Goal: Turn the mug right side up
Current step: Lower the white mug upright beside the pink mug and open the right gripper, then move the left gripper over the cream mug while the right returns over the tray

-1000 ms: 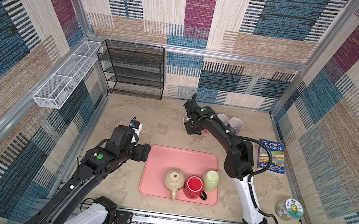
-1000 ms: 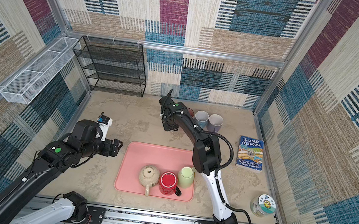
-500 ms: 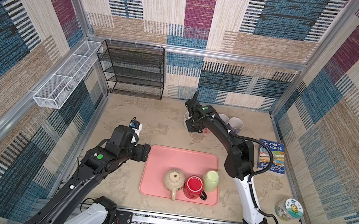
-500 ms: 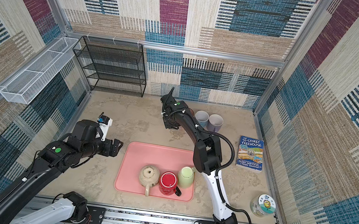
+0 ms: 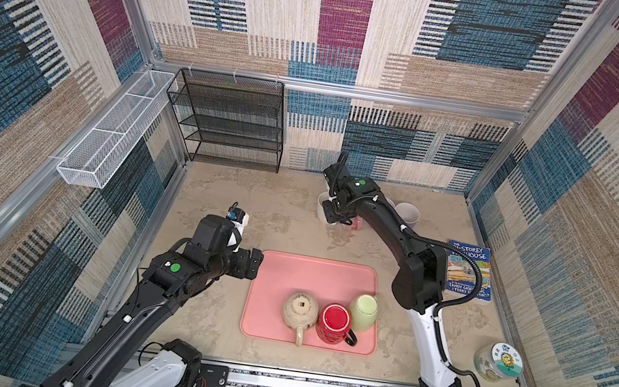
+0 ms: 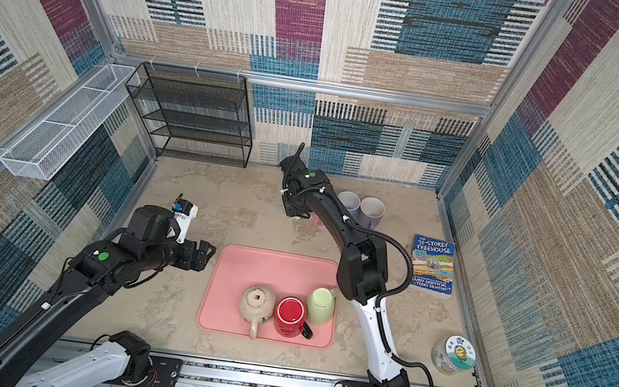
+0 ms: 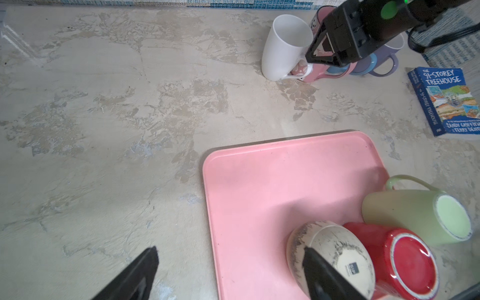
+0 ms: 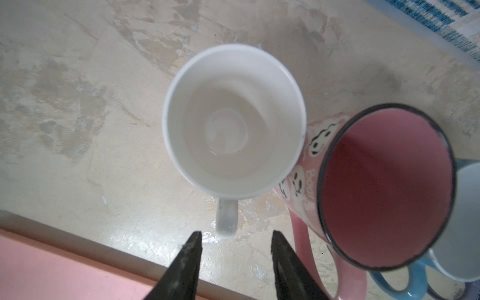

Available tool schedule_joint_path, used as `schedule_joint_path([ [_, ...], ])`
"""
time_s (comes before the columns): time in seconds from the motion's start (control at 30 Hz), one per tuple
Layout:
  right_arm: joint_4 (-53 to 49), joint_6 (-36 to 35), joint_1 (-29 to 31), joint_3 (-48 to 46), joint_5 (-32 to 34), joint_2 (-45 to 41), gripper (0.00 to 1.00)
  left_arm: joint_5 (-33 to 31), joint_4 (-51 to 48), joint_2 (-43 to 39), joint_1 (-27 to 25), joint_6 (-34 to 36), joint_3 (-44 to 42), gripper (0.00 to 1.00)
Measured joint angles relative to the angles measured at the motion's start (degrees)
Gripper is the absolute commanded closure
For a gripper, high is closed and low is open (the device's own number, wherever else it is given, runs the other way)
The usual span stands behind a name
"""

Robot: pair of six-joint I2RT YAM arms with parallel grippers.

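right claw (image 8: 236, 235), right wrist view: jaws parted, gripping nothing; handle end of the white mug (image 8: 233, 122) sits at the gap, clear of both tips. mugs here: 3. white mug plain, empty, upright, mouth up on the table (image 8: 78, 130); pink mug (image 8: 384, 187) touches its side; blue mug (image 8: 465, 223) cut off at the frame edge. left wrist view: left claw (image 7: 230, 250) jaws wide, empty, at the edge of the pink tray (image 7: 272, 181). on the tray 3 mugs bottom up: beige mug (image 7: 335, 252), red mug (image 7: 413, 262), green mug (image 7: 415, 215). far cluster 4 mugs, lavender mug (image 7: 384, 59) included, partly hidden by the right arm (image 7: 376, 23). in a top view white mug (image 5: 321, 205) stands near the back wall, half covered by the right claw; 1 book (image 5: 468, 270), 1 jar (image 5: 498, 361).
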Motion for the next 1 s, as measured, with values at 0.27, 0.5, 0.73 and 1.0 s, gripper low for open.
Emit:
schedule_joint_path([
  [0.27,6.6,0.0,0.3,-12.4,-1.6,-12.5,0.43,1.6,-2.5,1.3,-1.3,0.0,2.4,0.11],
  [0.5,13.1,0.2,1.2,-26.2,-3.9,-23.3,0.42,-0.3,-4.4,0.5,-6.6,-0.7,2.9,0.11],
  [0.73,19.3,1.1,2.2,-38.1,-5.9,-33.2,0.41,-4.6,-6.4,0.1,-14.3,-3.6,2.7,0.14],
  [1.0,23.9,2.7,5.0,-49.6,-8.2,-39.9,0.41,-8.2,-8.4,-1.5,-21.0,-8.7,0.8,0.18],
])
